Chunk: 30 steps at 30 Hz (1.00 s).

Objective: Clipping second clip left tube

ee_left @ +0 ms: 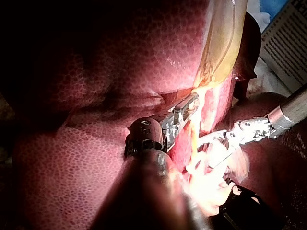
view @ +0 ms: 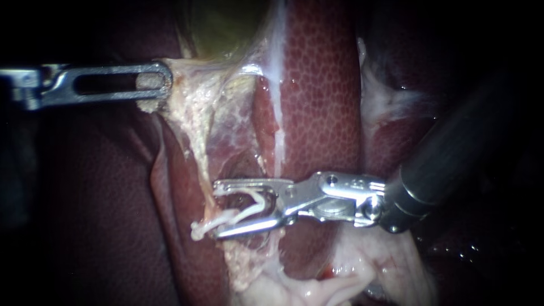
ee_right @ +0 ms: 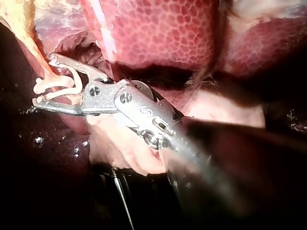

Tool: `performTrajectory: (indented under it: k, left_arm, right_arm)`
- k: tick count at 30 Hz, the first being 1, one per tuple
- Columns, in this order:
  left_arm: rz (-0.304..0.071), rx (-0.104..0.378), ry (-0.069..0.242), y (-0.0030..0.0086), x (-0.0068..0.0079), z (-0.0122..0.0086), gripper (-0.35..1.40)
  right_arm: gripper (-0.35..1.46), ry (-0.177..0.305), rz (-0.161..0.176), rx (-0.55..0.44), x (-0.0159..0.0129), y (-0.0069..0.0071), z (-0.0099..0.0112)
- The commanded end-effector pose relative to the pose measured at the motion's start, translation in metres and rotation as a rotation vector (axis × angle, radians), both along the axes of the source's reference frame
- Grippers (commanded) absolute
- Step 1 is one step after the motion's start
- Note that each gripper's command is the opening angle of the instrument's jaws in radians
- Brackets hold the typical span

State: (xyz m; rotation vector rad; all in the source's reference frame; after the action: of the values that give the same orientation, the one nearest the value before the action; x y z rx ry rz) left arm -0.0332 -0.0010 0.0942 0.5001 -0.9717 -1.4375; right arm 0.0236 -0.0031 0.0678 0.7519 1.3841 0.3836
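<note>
The liver (view: 323, 85) and gallbladder (view: 221, 28) fill the field. The left instrument's end effector (view: 164, 85) is clamped on pale tissue (view: 187, 107). The right instrument's end effector (view: 217, 209) straddles the left tube (view: 199, 164), gripping a white clip (view: 238, 212) that is still unclosed. The next move likely calls for seating it squarely, then squeezing.

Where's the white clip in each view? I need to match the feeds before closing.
Endoscope view: the white clip sits low and centre, held at the tip of the right instrument.
Left wrist view: probably the pale curve at the right instrument's tip, beyond the left instrument; glare blurs it.
Right wrist view: at its own instrument's tip.
Shared landmark: the right instrument's silver tip.
</note>
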Motion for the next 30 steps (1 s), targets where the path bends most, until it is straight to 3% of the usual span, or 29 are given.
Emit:
performTrajectory:
  k: [1,7,19,30]
  left_arm:
    - [0.0,0.0,0.0,0.0,0.0,0.0,-0.35]
    - [0.0,0.0,0.0,0.0,0.0,0.0,-0.35]
    - [-0.001,0.0,0.001,0.0,-0.0002,0.0,-0.35]
    - [-0.004,0.0,0.002,0.0,-0.0006,-0.0002,-0.35]
  right_arm:
    - [0.54,0.002,0.002,-0.001,0.0002,-0.0002,0.0001]
    - [0.54,0.002,0.0,-0.007,0.001,-0.0011,0.0005]
    - [0.54,0.033,-0.046,0.012,0.0022,-0.0018,-0.0012]
    - [0.54,0.037,-0.061,0.023,0.0044,-0.0027,0.0]
